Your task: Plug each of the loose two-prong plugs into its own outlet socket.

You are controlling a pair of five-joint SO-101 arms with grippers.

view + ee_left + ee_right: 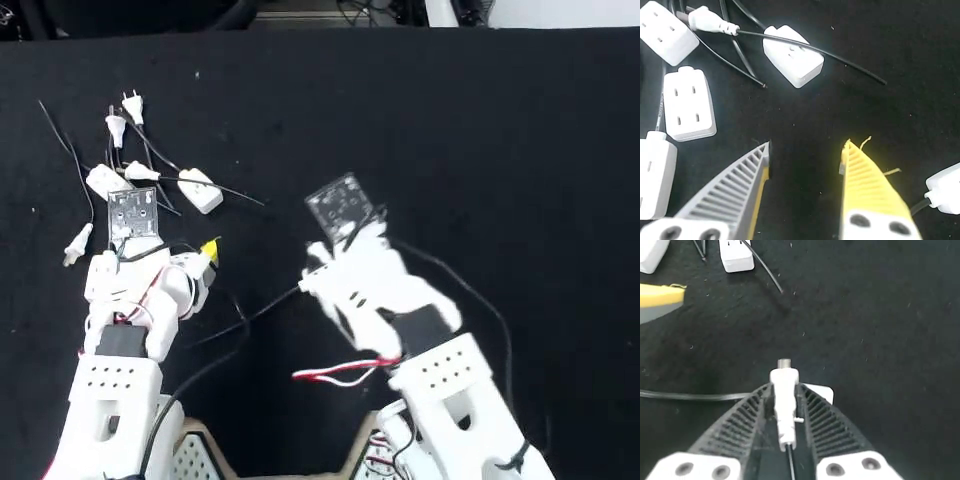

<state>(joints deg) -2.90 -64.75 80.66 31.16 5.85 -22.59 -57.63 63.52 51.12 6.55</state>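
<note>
Plug (784, 400), white moulded plastic with a metal tip, is clamped between the dark ribbed fingers (825, 415) of the right gripper (784, 390). A thin black cord (789, 460) runs back between them. Left gripper (805, 150) is partly open and holds nothing; it has one grey ribbed finger (740, 185) and one yellow finger (865, 185). The table (500, 150) has a matte black cloth-like surface. Left wrist view shows slot pairs on four boxy, round-cornered white sockets (792, 55) just ahead of the left gripper. In the high view they read as plain white blocks, with loose plugs (116, 127) on thin black leads around them. The held plug is close to another socket, off to the right of those four
</note>
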